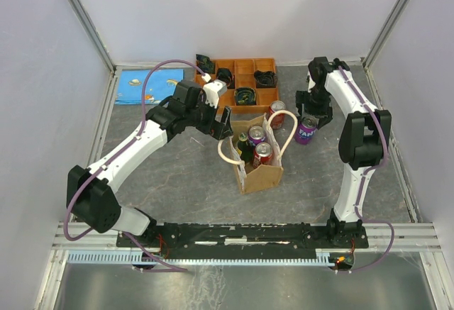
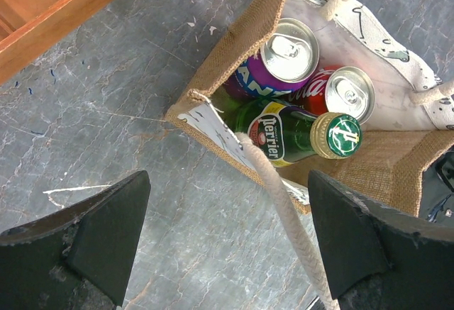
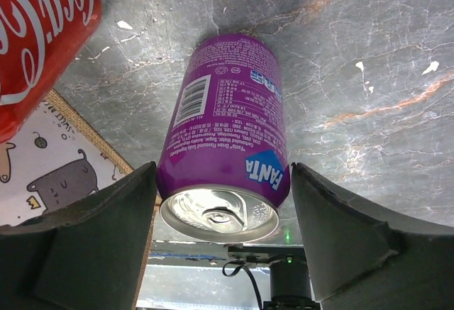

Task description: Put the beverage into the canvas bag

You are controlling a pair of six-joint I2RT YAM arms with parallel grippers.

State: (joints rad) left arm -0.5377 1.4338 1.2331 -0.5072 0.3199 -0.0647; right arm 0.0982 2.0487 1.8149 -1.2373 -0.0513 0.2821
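Observation:
The tan canvas bag (image 1: 261, 175) with cream rope handles stands mid-table. It holds a green Perrier bottle (image 2: 284, 129), a purple can (image 2: 287, 51) and a red can (image 2: 347, 91). My right gripper (image 1: 310, 120) is just right of the bag. In the right wrist view its fingers (image 3: 106, 225) are open on both sides of an upright purple Fanta can (image 3: 227, 118), which sits at table level. My left gripper (image 1: 224, 124) hovers at the bag's left edge, open and empty (image 2: 228, 179). One rope handle (image 2: 284, 218) hangs between its fingers.
A red Coca-Cola can (image 1: 277, 109) stands behind the bag, left of the Fanta can. An orange compartment tray (image 1: 241, 62) with dark objects sits at the back. A blue mat (image 1: 147, 86) lies at the back left. White walls enclose the table.

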